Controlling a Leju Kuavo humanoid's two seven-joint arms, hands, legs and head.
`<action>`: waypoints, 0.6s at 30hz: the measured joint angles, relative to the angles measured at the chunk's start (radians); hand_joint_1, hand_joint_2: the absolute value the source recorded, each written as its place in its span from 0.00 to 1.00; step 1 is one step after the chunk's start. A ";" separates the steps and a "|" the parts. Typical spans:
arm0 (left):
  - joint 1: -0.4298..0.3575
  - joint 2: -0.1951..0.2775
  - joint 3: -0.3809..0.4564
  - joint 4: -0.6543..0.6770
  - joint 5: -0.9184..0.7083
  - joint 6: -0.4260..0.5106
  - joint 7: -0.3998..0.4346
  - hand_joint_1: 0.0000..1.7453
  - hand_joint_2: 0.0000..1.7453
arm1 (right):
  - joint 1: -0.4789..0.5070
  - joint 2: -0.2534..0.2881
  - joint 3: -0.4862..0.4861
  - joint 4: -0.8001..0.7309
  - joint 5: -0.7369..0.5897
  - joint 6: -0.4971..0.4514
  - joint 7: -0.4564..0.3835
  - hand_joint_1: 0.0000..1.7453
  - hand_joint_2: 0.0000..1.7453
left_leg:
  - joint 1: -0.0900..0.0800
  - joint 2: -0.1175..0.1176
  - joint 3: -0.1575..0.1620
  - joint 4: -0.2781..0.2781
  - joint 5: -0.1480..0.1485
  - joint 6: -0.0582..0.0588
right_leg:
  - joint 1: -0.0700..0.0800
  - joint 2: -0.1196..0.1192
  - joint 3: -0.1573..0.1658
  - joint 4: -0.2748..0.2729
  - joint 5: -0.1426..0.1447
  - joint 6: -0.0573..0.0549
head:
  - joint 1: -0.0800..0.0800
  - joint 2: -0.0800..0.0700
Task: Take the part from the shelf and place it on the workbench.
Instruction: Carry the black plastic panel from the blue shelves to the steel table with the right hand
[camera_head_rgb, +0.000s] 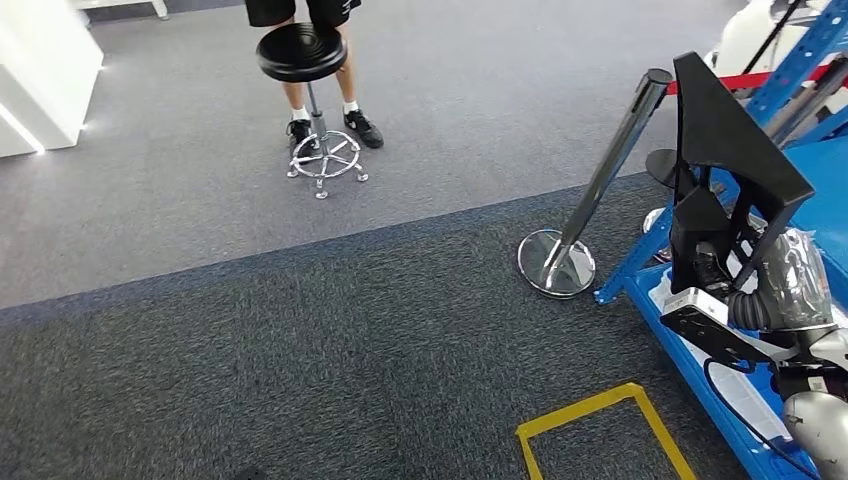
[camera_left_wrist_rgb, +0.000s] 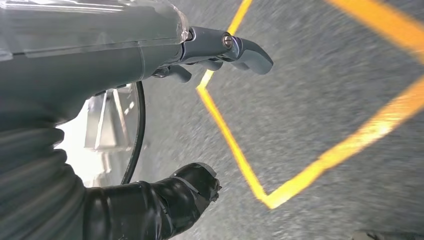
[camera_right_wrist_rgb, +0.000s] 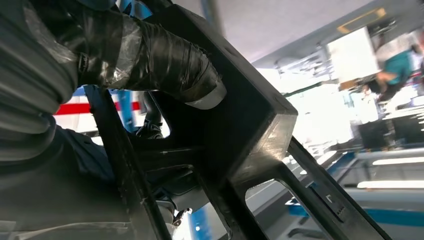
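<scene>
Head view: right robot hand (camera_head_rgb: 722, 285) grips black part (camera_head_rgb: 725, 130) beside blue shelf (camera_head_rgb: 700, 375).

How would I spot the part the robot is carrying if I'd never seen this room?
Find the blue shelf on the right of the head view. Just in front of it, the right hand holds up the black part: an angular open frame with cut-outs, matte black, unlike the shiny chrome post beside it.

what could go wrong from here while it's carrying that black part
The right hand holds the large black part by its lower end, so the tall top could swing or slip. The stanchion post and blue shelf frame stand close beside it and could be clipped in a turn. A person stands ahead.
</scene>
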 joint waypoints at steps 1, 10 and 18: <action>-0.002 0.001 0.000 0.000 0.000 0.000 0.000 0.00 1.00 | 0.000 -0.002 -0.001 -0.001 0.000 0.000 0.000 1.00 1.00 | 0.000 0.021 0.057 -0.071 -0.025 -0.003 | -0.003 -0.014 -0.015 0.016 0.002 0.011 | -0.001 0.000; 0.003 0.018 0.003 0.000 0.012 0.000 0.011 0.00 1.00 | 0.008 0.008 0.010 -0.001 0.056 0.003 0.037 1.00 1.00 | -0.029 -0.028 0.091 -0.198 -0.052 0.107 | -0.022 0.083 -0.109 0.238 -0.123 0.053 | 0.008 0.000; 0.007 0.039 0.018 0.000 0.009 -0.016 0.020 0.00 1.00 | -0.050 0.072 0.119 -0.004 0.133 -0.005 0.140 1.00 1.00 | -0.038 -0.138 0.056 -0.201 -0.011 0.101 | 0.013 0.174 0.025 0.052 -0.057 -0.014 | 0.008 0.000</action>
